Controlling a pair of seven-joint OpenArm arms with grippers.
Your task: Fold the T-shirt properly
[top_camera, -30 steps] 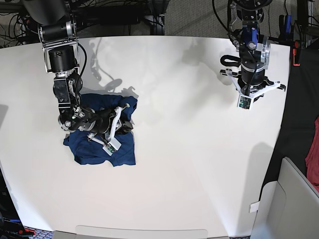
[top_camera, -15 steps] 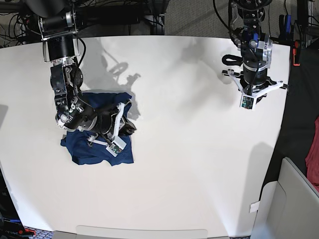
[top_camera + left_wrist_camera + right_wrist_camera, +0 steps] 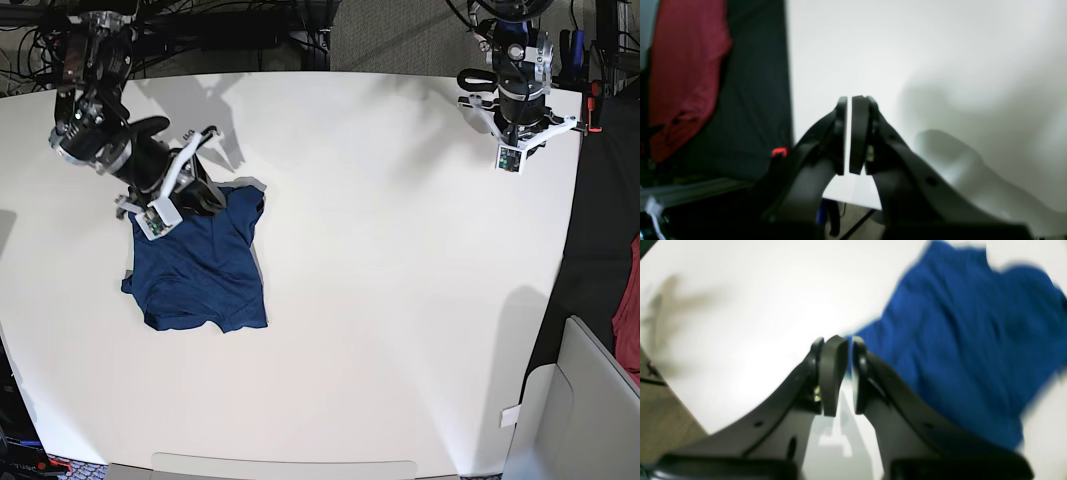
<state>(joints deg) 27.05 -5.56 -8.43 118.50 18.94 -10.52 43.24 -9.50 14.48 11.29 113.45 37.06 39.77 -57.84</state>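
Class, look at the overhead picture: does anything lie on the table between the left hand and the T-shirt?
Nothing visible does. Only bare white table lies between the left hand, at the far corner, and the T-shirt.

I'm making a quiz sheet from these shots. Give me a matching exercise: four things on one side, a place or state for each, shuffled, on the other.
Things:
1. T-shirt
2. left pincer
3. right pincer
4. red cloth

Places or states:
A. shut over bare table, near its far corner
B. hanging beyond the table's edge
C. lying crumpled on the table
D. at the shirt's edge, jaws almost closed, no cloth between them

Pairs: 1-C, 2-A, 3-D, 4-B
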